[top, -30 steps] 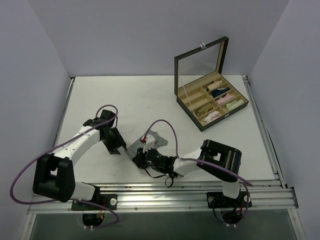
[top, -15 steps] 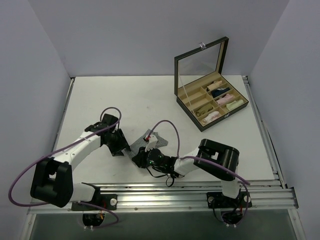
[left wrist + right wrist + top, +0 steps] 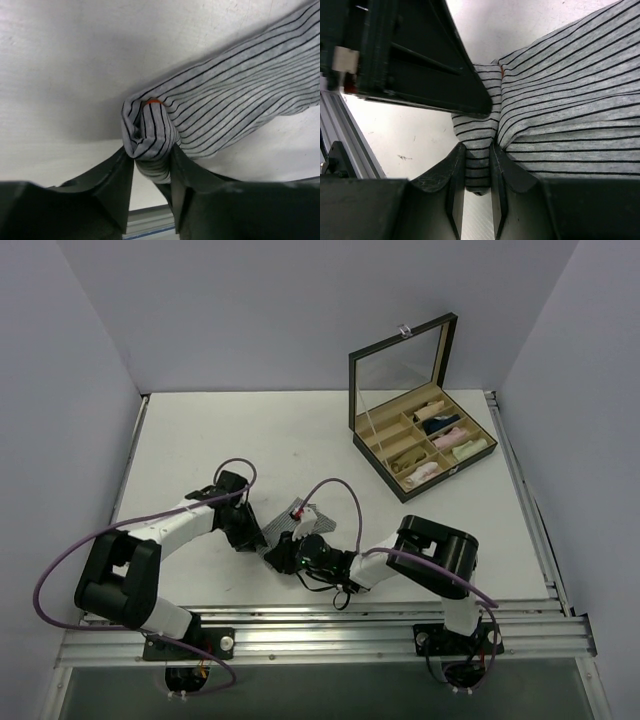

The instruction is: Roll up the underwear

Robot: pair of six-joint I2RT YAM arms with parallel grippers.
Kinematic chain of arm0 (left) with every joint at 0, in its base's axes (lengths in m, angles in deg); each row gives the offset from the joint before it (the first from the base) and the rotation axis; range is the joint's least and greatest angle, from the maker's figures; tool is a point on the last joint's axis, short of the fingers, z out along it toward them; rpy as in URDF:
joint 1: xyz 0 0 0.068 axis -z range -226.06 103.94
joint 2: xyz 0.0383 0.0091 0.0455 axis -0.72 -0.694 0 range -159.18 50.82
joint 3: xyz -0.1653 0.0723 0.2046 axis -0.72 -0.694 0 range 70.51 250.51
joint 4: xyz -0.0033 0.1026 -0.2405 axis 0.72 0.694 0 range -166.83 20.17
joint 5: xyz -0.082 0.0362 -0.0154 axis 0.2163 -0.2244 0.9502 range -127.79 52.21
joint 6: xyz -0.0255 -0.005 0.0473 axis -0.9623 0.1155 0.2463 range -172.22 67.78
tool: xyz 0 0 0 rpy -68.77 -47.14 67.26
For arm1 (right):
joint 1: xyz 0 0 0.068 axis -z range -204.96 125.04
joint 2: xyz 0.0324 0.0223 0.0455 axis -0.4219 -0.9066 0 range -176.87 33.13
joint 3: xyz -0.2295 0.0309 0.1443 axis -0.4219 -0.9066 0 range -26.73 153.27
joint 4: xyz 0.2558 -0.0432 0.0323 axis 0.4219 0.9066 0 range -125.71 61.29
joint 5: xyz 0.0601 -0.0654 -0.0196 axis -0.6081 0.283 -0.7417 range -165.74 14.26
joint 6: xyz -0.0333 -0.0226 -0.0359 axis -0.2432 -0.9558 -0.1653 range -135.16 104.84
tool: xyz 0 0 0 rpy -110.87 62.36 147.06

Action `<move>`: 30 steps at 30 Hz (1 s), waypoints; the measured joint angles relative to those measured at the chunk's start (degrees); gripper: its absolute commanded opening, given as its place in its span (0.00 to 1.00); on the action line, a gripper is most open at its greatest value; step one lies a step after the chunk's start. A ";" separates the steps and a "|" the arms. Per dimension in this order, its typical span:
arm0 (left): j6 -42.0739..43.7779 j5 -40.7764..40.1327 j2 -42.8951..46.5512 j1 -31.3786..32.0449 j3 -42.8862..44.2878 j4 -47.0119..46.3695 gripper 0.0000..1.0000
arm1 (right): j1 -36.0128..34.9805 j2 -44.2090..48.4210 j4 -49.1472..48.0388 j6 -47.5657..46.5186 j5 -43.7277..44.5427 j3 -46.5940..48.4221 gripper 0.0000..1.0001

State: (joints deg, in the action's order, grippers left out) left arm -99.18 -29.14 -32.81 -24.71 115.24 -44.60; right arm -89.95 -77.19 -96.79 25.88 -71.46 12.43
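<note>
Left claw (image 3: 149, 162) has moved in over the last second and now pinches the underwear (image 3: 235, 95) fold, right claw (image 3: 477, 167) clamped on cloth beside it: rolling looks ready to begin.

**White table (image 3: 300, 440) carrying one box and one garment**

An open black box (image 3: 377, 470) stands on the far right part of the table. Its lid (image 3: 400, 365) is raised, and small rolled garments (image 3: 425, 472) sit in its compartments. The underwear (image 3: 282, 528), grey with dark pinstripes, lies on the bare surface to the near left of the box, well apart from it. Most of it is spread flat, but the end farthest from the box is bunched into a raised fold showing a bit of red edge. Metal rails (image 3: 350, 628) run along the table's near edge and along the side just right of the box.
</note>
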 measured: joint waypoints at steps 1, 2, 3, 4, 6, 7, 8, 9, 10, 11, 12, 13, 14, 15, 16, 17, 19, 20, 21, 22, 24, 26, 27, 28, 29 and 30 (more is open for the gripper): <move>0.13 0.26 -1.05 0.11 0.00 -0.94 0.30 | 0.09 0.00 0.04 0.11 -0.17 0.00 0.06; 0.20 0.44 -1.99 0.35 0.00 -1.79 0.28 | 0.15 0.00 0.11 0.20 -0.26 0.00 0.15; 0.39 0.66 -2.73 0.46 0.00 -2.47 0.27 | 0.17 0.02 0.26 0.35 -0.31 0.02 0.18; 0.57 0.85 -3.08 0.50 0.04 -2.86 0.26 | 0.17 0.13 0.50 0.52 -0.26 0.02 0.20; 0.68 0.90 -3.21 1.16 0.04 -3.45 0.25 | 0.24 0.94 2.36 0.74 -0.02 0.15 0.29; 0.68 0.90 -3.28 1.53 0.04 -3.78 0.22 | 0.31 1.68 4.07 0.76 0.20 0.15 0.31; 0.63 0.90 -3.39 2.21 0.04 -4.28 0.21 | 0.42 2.62 6.14 0.72 0.46 0.17 0.34; 0.57 0.94 -3.52 2.78 0.04 -4.74 0.20 | 0.46 3.96 9.14 0.63 1.03 0.26 0.36; 0.50 1.03 -3.78 3.34 0.07 -5.18 0.19 | 0.46 5.22 11.89 0.28 1.62 0.48 0.38; 0.44 1.16 -4.11 3.80 0.22 -5.51 0.18 | 0.44 6.54 14.91 -0.24 2.32 0.74 0.42; 0.28 1.27 -4.44 4.17 0.52 -5.62 0.18 | 0.39 7.93 18.10 -0.79 3.10 1.03 0.44; 0.17 1.27 -4.81 4.50 0.85 -5.57 0.18 | 0.28 9.18 21.44 -1.36 3.96 1.53 0.45; 0.09 1.29 -5.16 4.81 1.22 -5.53 0.17 | -0.02 10.19 24.57 -2.14 4.85 2.23 0.47; 0.07 1.27 -5.51 5.07 1.62 -5.42 0.17 | -0.46 11.06 27.56 -3.04 6.01 3.06 0.47; 0.04 1.20 -5.92 5.35 2.10 -5.14 0.17 | -0.87 11.72 30.47 -3.93 7.23 4.07 0.47; 0.07 1.18 -6.27 5.55 2.49 -4.87 0.17 | -1.60 12.22 33.75 -5.25 8.68 5.55 0.48; 0.09 1.16 -7.04 5.66 3.41 -3.93 0.17 | -2.95 12.46 38.12 -7.39 10.95 8.31 0.48; 0.09 1.16 -7.48 5.68 3.96 -3.37 0.17 | -3.69 12.46 39.78 -8.46 12.02 9.64 0.48; 0.09 1.16 -7.96 5.68 4.50 -2.75 0.17 | -4.48 12.46 41.24 -9.70 12.96 10.86 0.48; 0.11 1.16 -8.48 5.68 5.09 -2.08 0.17 | -5.38 12.46 42.34 -10.99 13.88 11.93 0.48; 0.15 1.20 -9.70 5.70 6.56 -0.50 0.17 | -7.21 12.35 44.46 -13.62 15.54 14.21 0.48; 0.24 1.20 -10.84 5.75 7.93 1.03 0.17 | -8.76 11.89 45.92 -16.15 16.79 16.52 0.48; 0.28 1.20 -11.34 5.79 8.59 1.75 0.17 | -9.35 11.37 46.31 -17.29 17.35 17.66 0.48; 0.31 1.18 -11.82 5.84 9.18 2.43 0.17 | -9.99 10.34 46.73 -18.75 17.92 19.10 0.48; 0.33 1.18 -12.15 5.86 9.60 2.91 0.17 | -10.54 9.55 46.86 -19.61 18.34 19.89 0.48; 0.35 1.14 -12.44 5.90 9.92 3.30 0.17 | -10.84 8.50 46.99 -20.61 18.75 20.70 0.48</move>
State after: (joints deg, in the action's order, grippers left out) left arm -98.83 -28.00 -45.25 -18.81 125.16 -41.30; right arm -100.79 -68.69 -49.80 5.27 -52.71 33.13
